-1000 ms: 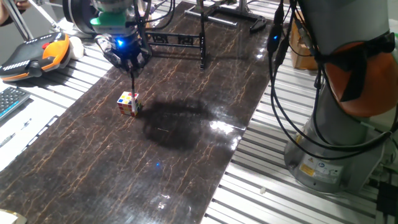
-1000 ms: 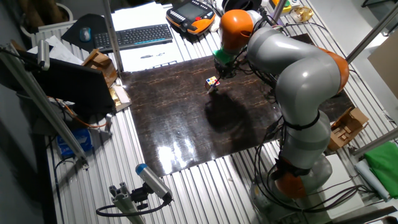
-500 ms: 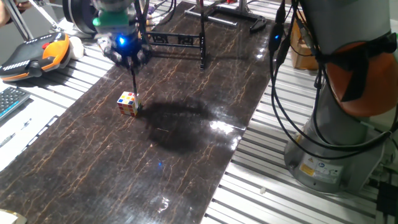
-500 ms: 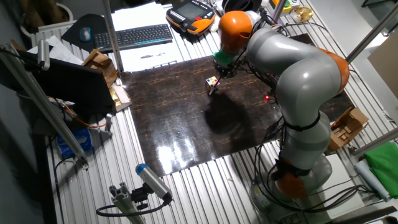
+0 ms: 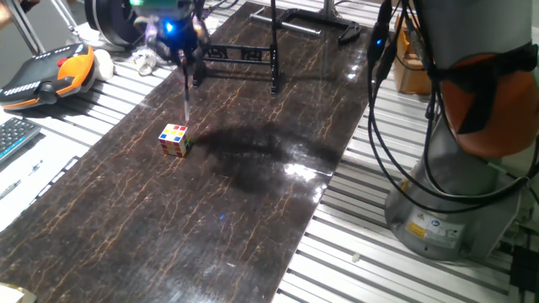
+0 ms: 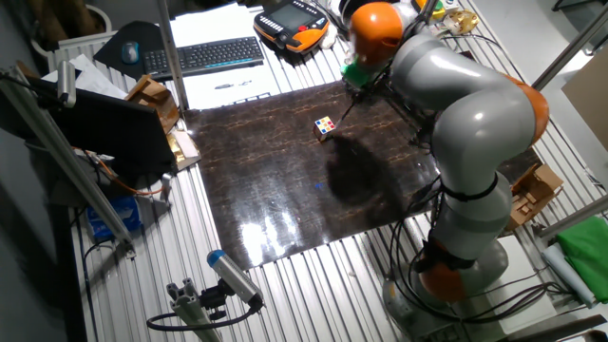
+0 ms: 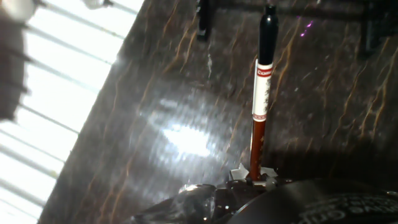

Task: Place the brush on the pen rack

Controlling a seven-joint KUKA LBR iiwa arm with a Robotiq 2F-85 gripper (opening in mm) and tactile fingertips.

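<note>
At the far left of the desk (image 5: 253, 194), the brush (image 5: 186, 84) is held clamped in the tool (image 5: 173, 38), hanging clear above the cube (image 5: 175, 140). Transport step is judged underway; next, alignment over the pen rack (image 5: 240, 57) crossbar just beyond is needed.

White band on the brush (image 7: 259, 99) carries red print we cannot make out, no other text we can read in any view
</note>
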